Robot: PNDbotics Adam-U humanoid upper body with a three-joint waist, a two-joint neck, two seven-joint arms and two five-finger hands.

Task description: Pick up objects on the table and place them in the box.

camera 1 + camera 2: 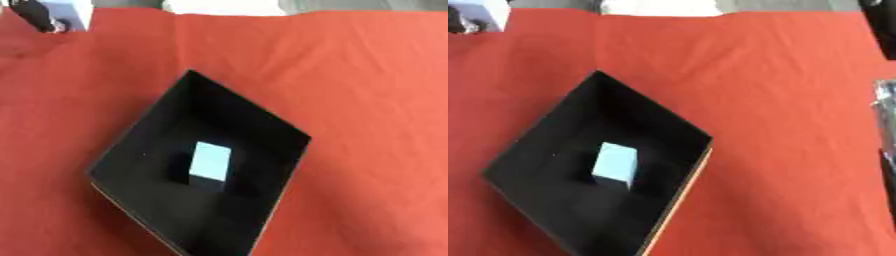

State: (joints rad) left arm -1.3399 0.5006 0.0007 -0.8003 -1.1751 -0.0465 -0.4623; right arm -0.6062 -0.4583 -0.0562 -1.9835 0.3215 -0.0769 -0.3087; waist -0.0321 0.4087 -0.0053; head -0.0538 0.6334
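Desk: covered edge to edge by a red cloth, lightly creased; grey floor shows along the top of the frame.

Box: black, open-topped, sitting on the cloth in the lower centre-left of the frame. It is turned cornerwise, so one corner points to the top of the frame and its long axis runs from upper right to lower left. A tan edge shows along its lower right rim.

Block: pale blue, cube-shaped, lying on the floor of the box near its middle, apart from all four walls. Two of its sides run nearly top to bottom of the frame, leaning slightly to the right at the top.

White object: upper left corner of the frame, at the cloth's far edge, partly cut off.

Left hand: a dark part against the white object, upper left corner; whether its fingers are open or clenched cannot be told.

Right arm: a dark and silver strip at the right edge of the right eye view; no hand visible.
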